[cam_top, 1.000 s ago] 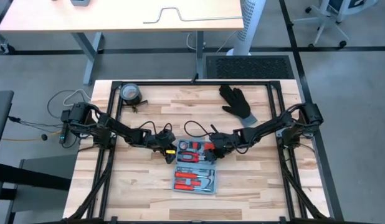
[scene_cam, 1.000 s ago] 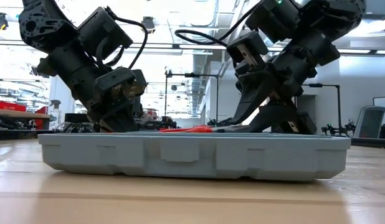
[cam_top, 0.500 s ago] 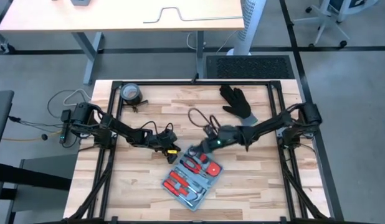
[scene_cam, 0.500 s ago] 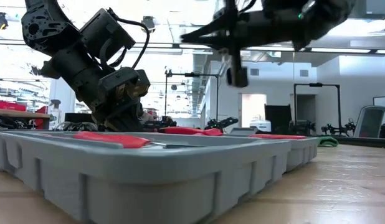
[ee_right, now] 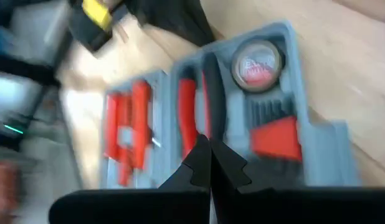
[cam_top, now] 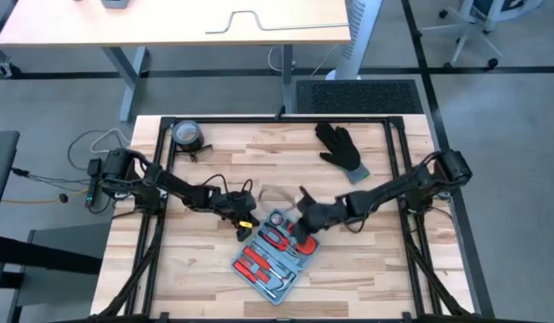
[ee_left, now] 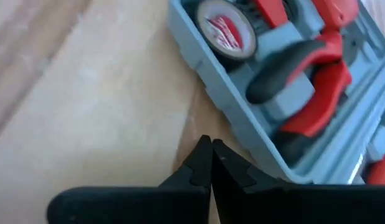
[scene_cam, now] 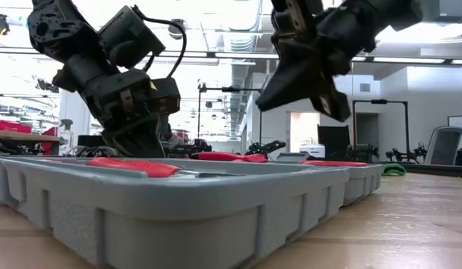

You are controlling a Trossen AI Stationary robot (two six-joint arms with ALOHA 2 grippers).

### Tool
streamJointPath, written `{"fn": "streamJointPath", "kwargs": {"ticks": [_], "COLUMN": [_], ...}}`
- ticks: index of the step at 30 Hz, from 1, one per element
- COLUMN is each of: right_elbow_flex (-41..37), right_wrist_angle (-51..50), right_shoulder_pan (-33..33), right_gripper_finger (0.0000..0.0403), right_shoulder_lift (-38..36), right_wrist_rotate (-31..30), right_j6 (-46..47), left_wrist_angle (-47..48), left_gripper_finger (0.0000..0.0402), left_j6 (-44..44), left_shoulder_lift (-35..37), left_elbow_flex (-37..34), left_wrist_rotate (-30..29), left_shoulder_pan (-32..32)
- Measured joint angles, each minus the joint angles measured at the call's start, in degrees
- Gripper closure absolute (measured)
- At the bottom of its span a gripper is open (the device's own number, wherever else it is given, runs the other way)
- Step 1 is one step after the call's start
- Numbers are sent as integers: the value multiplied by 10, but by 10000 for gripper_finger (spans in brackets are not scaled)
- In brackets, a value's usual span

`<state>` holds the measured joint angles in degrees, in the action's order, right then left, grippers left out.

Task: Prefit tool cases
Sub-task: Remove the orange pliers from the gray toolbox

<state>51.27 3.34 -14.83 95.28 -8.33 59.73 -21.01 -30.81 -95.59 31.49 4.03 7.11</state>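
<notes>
While both sets of fingers are pressed together on nothing, the open tool case (cam_top: 275,257) lies skewed at lower centre of the high view.

From above, the left gripper (cam_top: 244,222) sits at the case's upper-left edge and the right gripper (cam_top: 304,222) over its upper-right corner; whether either touches it I can't tell. The case's long axis runs diagonally, from lower left up toward the right gripper. A black glove (cam_top: 341,148) lies well apart at upper right of the table (cam_top: 214,278). Both wrist views show the round tape roll (ee_left: 225,29) and red-handled pliers (ee_left: 311,93) in their slots; the low view gives just the case's grey wall (scene_cam: 164,217) with both arms above.
</notes>
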Motion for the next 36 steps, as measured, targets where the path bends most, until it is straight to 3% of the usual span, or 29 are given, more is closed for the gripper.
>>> {"fn": "streamJointPath", "kwargs": {"ticks": [5, 9, 14, 19, 24, 32, 36], "right_elbow_flex": [35, 83, 163, 254, 300, 309, 307], "right_wrist_angle": [-10, -20, -114, -221, -273, -325, -326], "right_shoulder_pan": [-5, 4, 19, 18, 18, 23, 31], "right_gripper_finger": [361, 304, 237, 215, 236, 384, 397], "right_shoulder_lift": [36, 77, 158, 218, 255, 271, 258], "right_wrist_rotate": [-24, 7, 68, 64, 45, -24, -6], "right_j6": [-79, -125, -149, -165, -178, -204, -203], "left_wrist_angle": [15, 37, 62, 72, 69, 56, 55], "left_gripper_finger": [401, 401, 401, 401, 401, 401, 401], "left_j6": [1, -15, -47, -99, -144, -173, -166], "left_shoulder_lift": [12, 20, 26, 26, 25, 24, 24], "left_elbow_flex": [0, 3, 3, 4, 3, 2, 2], "left_wrist_rotate": [1, -19, -34, -82, -139, -190, -194], "left_shoulder_pan": [25, 40, 67, 114, 147, 155, 154]}}
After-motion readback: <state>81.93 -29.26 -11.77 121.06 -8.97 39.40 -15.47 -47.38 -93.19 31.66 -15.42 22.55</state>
